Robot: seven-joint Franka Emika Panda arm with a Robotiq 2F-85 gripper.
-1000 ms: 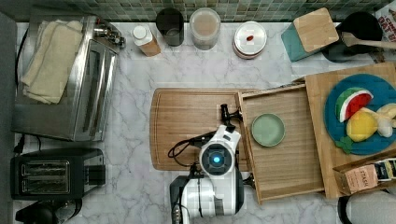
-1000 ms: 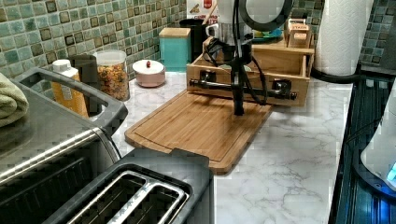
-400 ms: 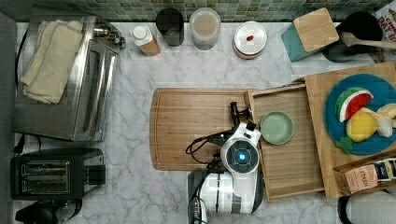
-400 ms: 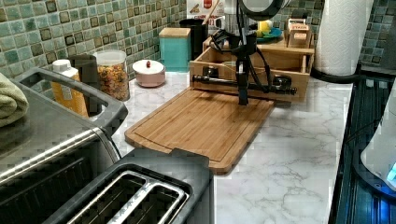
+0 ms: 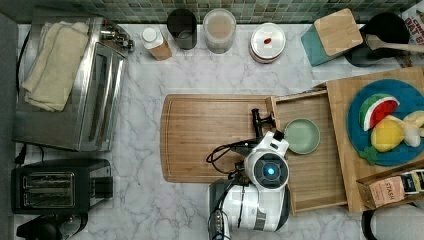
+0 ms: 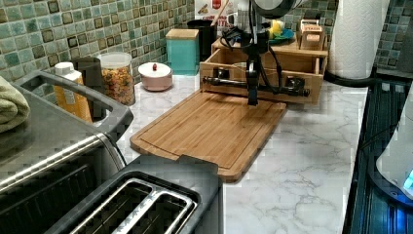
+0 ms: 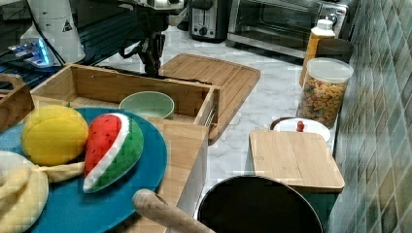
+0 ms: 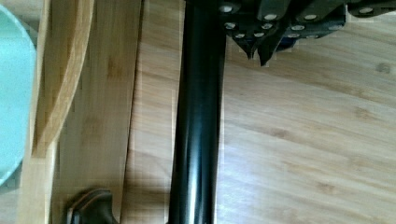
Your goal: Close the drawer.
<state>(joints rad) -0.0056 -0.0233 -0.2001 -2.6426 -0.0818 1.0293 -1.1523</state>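
Drawer (image 5: 312, 150) slid further into its cabinet (image 5: 380, 145) since a second ago, still partly out over the cutting board (image 5: 212, 137); my fingers (image 8: 261, 44), pressed together, push the handle (image 8: 196, 121). Not yet closed.

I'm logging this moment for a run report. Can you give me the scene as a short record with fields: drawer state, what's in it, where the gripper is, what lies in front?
drawer state: drawer partly open
contents: green bowl
handle: black bar handle across the drawer front
gripper position: gripper down against the handle, on the cutting board's side of it
jaws: together in the wrist view
in front of drawer: cutting board on the marble counter
on top of the drawer unit: blue plate with toy fruit
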